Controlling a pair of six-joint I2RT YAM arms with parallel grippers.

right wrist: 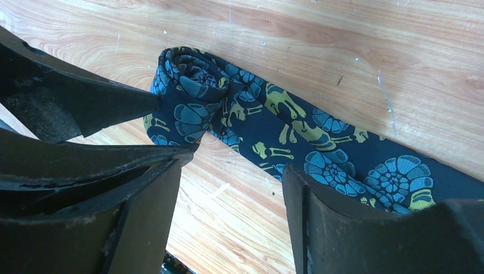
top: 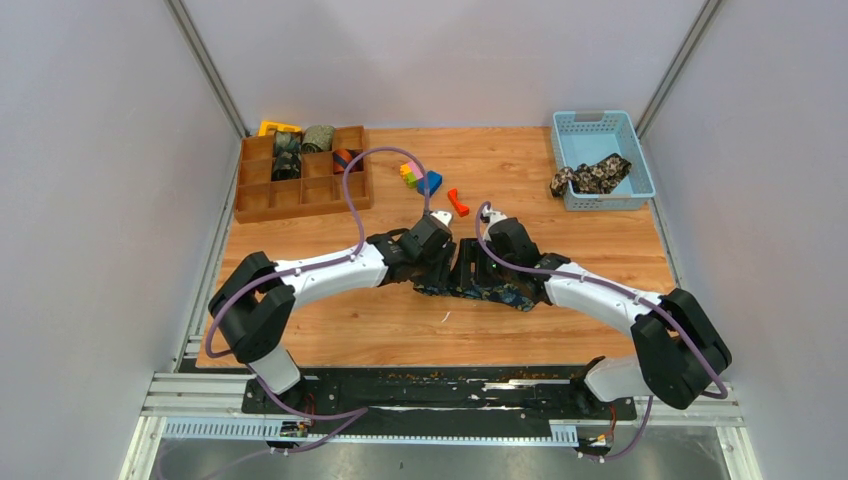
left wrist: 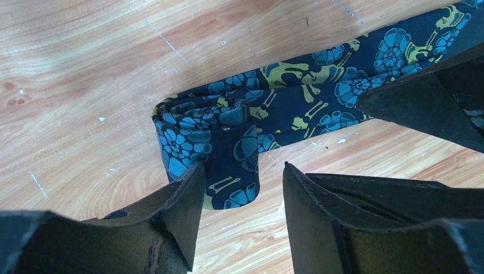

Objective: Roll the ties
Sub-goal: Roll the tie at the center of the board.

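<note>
A navy tie (left wrist: 297,97) with a teal and gold pattern lies on the wooden table, and its left end is rolled into a small coil (left wrist: 188,128). My left gripper (left wrist: 242,185) is open at the coil, its left fingertip (left wrist: 191,182) touching the coil's edge and a flap of tie lying between the jaws. In the right wrist view the coil (right wrist: 188,85) sits just ahead of my open right gripper (right wrist: 234,182). Its right finger (right wrist: 302,194) rests over the flat strip, with bare table between the jaws. From above, both grippers meet over the tie (top: 497,294) at mid-table.
A wooden compartment tray (top: 285,195) at the back left holds several rolled ties (top: 300,150). A blue basket (top: 598,143) at the back right holds a black-tan floral tie (top: 590,177). Coloured blocks (top: 420,178) and an orange piece (top: 458,202) lie behind the grippers.
</note>
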